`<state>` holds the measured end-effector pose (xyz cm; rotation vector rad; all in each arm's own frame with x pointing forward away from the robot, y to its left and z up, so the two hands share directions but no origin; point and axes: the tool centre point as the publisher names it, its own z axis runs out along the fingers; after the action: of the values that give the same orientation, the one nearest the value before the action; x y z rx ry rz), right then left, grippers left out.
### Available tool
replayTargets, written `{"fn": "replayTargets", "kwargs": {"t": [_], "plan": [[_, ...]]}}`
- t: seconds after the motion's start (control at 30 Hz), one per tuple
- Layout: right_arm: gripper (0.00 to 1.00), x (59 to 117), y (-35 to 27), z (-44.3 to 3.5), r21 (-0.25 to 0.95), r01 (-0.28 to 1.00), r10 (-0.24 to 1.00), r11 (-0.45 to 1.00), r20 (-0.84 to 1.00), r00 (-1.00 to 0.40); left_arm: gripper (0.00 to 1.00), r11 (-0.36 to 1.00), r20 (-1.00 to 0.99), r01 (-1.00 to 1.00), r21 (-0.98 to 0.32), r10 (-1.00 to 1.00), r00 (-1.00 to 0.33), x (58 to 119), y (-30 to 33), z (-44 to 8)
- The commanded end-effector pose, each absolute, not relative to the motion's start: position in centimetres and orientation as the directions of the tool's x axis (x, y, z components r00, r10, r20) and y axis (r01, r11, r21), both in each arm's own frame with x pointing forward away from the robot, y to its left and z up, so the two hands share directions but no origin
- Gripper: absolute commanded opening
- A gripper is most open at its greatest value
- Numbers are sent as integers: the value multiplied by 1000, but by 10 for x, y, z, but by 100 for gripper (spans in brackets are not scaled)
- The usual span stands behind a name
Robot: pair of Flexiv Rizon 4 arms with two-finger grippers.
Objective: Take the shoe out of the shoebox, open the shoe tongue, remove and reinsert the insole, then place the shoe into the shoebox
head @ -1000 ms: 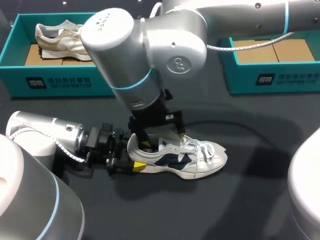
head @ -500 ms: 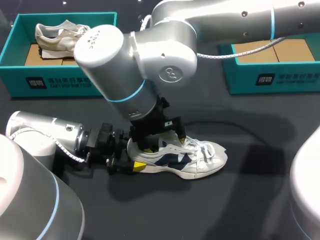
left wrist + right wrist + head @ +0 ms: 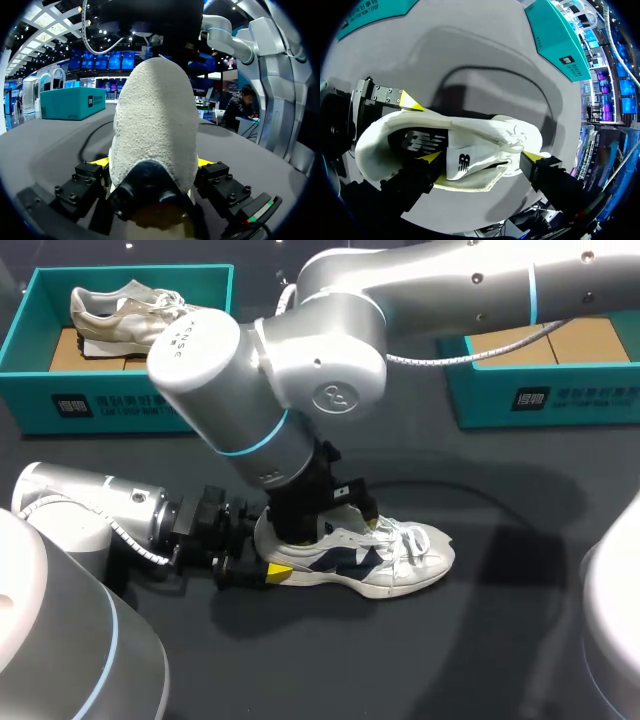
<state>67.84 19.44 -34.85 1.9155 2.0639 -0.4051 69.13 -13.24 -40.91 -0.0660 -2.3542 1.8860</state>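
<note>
Over the last second the right arm (image 3: 300, 380) has sunk and leaned in over the shoe (image 3: 372, 558). The right jaws now reach into the shoe's mouth, where a moment ago their yellow tips stood clear above the collar. Seen from the right wrist they stand wide apart and hold nothing: one finger is down inside over the insole (image 3: 422, 141), the other is outside by the laces, and the tongue (image 3: 462, 162) lies loose between them. The shoe itself has not shifted. It sits on its sole on the table (image 3: 480, 650), well apart from the left shoebox (image 3: 120, 410) and the right shoebox (image 3: 545, 405). The left jaws stay clamped on its heel from both sides. My judgement is that the work is at the tongue-and-insole stage – the insole is still in, but opening the tongue comes next — and the heel clamp has to keep the shoe from lifting
</note>
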Motion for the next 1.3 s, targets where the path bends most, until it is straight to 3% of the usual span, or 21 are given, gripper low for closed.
{"fn": "replayTargets", "kwargs": {"t": [0.03, 0.1, 0.2, 0.37, 0.53, 0.6, 0.63, 0.67, 0.7, 0.9, 1.07, 1.3], "plan": [[84, 673, 191, -345, 63, 996, 916, -67, -392, 86, 0, 221, 70, -44, -974, 111, -991, 692, -133, -409], [80, 672, 190, -341, 64, 995, 913, -76, -397, 95, 0, 221, 70, -44, -974, 111, -991, 692, -133, -409], [67, 669, 188, -335, 69, 994, 911, -83, -399, 104, 0, 221, 70, -44, -974, 111, -991, 692, -133, -409], [68, 668, 185, -331, 67, 992, 911, -106, -393, 124, 0, 221, 70, -44, -974, 111, -991, 692, -133, -409], [49, 669, 184, -326, 57, 990, 916, -127, -376, 139, 0, 221, 70, -44, -974, 111, -991, 692, -133, -409], [36, 669, 182, -325, 53, 990, 923, -135, -356, 144, 0, 221, 70, -44, -974, 111, -991, 692, -133, -409], [20, 670, 181, -325, 49, 989, 926, -139, -348, 148, 0, 221, 70, -44, -974, 111, -991, 692, -133, -409], [14, 670, 179, -324, 45, 989, 930, -139, -338, 146, 0, 221, 70, -44, -974, 111, -991, 692, -133, -409], [1, 671, 178, -324, 41, 989, 932, -143, -332, 148, 0, 221, 70, -44, -974, 111, -991, 692, -133, -409], [0, 671, 160, -317, 41, 991, 963, -128, -232, 134, 0, 221, 70, -44, -974, 111, -991, 692, -133, -409], [0, 672, 132, -312, 87, 995, 999, -43, -9, 44, 0, 221, 70, -44, -974, 111, -991, 692, -133, -409], [0, 672, 132, -312, 87, 995, 999, -43, -9, 44, 0, 221, 70, -44, -974, 111, -991, 692, -133, -409]]}}
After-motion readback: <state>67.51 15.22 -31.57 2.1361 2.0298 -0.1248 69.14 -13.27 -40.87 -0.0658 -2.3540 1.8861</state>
